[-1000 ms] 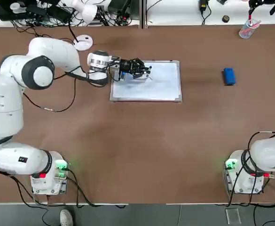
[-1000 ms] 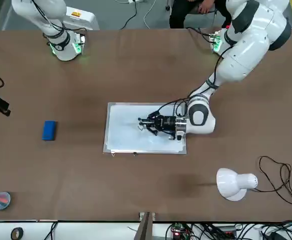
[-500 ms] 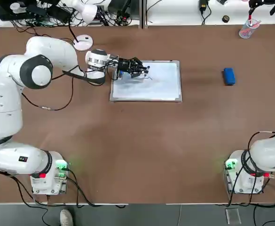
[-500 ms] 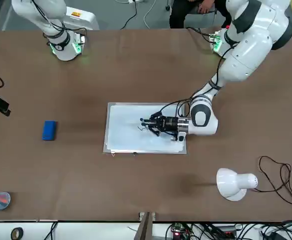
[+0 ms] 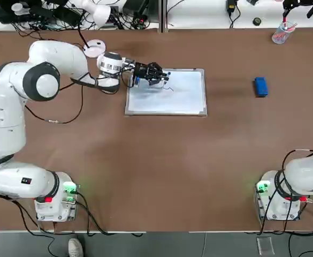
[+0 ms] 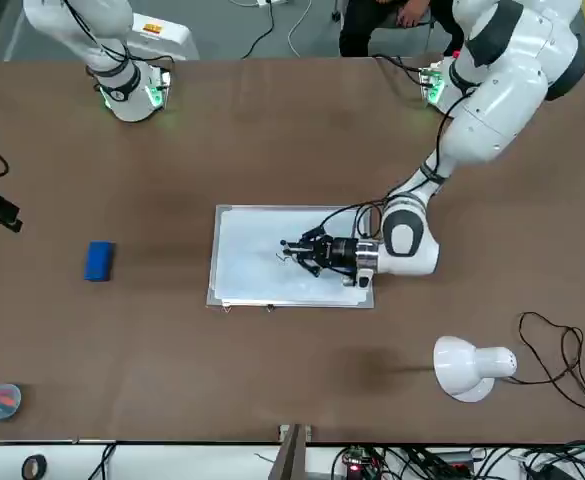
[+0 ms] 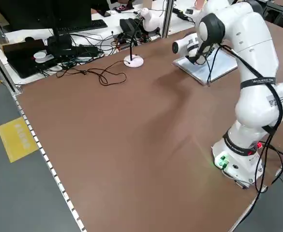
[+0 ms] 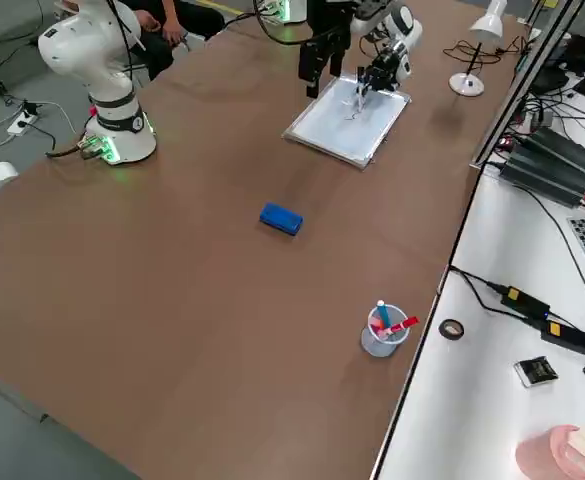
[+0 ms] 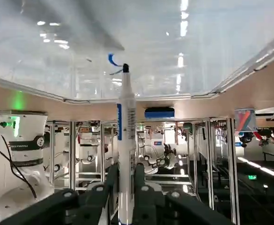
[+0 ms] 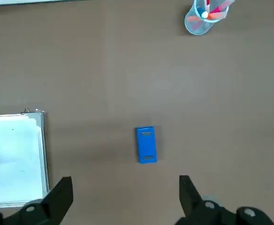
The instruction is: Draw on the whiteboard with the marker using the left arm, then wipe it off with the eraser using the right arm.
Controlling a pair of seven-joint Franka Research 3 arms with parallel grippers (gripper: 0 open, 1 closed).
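1. Top view: board (image 5: 172, 99) flat on the brown worktop (image 5: 161, 155). Left end effector (image 5: 159, 74) over the board's far left part; short dark squiggle just beside it. Eraser (image 5: 260, 87) to the board's right, well apart. Clear cup (image 5: 283, 33) with red items, near the worktop's far edge.
2. Front view: left end effector at the board, over a few thin strokes. Eraser lies on bare worktop; cup at the picture's edge, red items inside. Lamp (image 6: 470, 368) near a coil of cable.
3. Left side view: left arm (image 7: 257, 72) reaches across to the board; its end effector is hidden.
4. Right side view: cup upright, holding red pens and a blue one, tops above the rim. Eraser between cup and board.
5. Left wrist view: end effector closed on the marker (image 9: 126, 140), dark tip up against the board beside a blue mark.
6. Right wrist view: right end effector (image 10: 126, 187) wide, nothing held, above the worktop. Cup holds pink, orange and blue-and-white pens, leaning. Eraser near the board, not touching.
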